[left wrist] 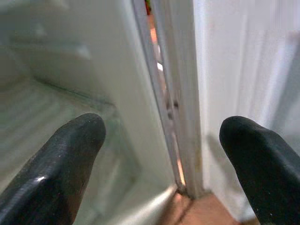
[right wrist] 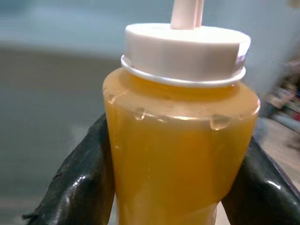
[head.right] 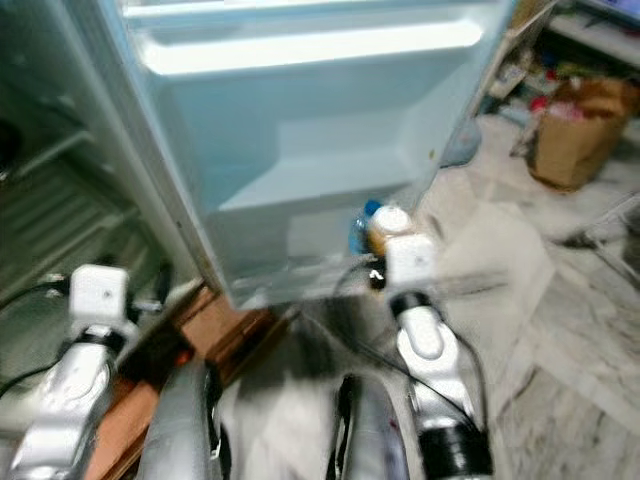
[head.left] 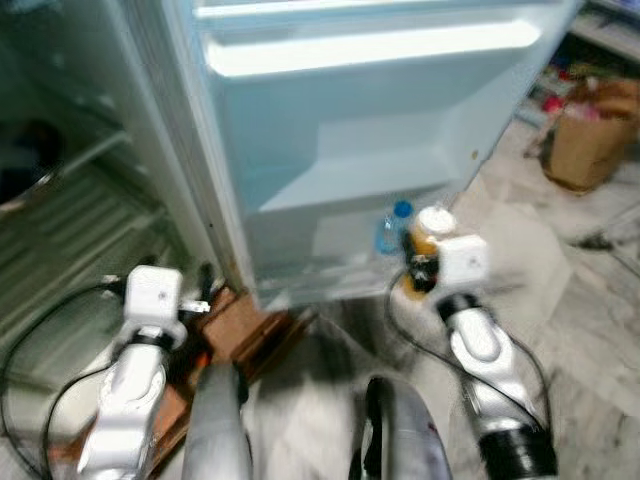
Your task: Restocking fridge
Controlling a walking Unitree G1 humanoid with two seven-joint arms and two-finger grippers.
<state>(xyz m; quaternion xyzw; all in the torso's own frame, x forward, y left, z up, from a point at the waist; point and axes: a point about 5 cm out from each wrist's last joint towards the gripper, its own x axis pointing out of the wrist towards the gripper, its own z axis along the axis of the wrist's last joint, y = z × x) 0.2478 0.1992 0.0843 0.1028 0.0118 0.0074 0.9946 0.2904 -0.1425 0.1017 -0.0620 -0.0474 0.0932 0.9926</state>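
My right gripper (head.left: 420, 262) is shut on a bottle of orange juice (right wrist: 180, 136) with a white cap (head.left: 435, 220), held upright just in front of the lowest shelf of the open fridge door (head.left: 370, 130). A small bottle with a blue cap (head.left: 392, 228) stands in that door shelf, right beside the juice. My left gripper (left wrist: 164, 154) is open and holds nothing. It points at the hinge gap between the fridge body (head.left: 70, 220) and the door, low down on the left.
Shelves (head.left: 60, 240) show inside the fridge on the left. A brown wooden piece (head.left: 240, 325) lies on the floor under the door. A brown paper bag (head.left: 590, 135) stands at the right on the pale marble floor (head.left: 580, 300).
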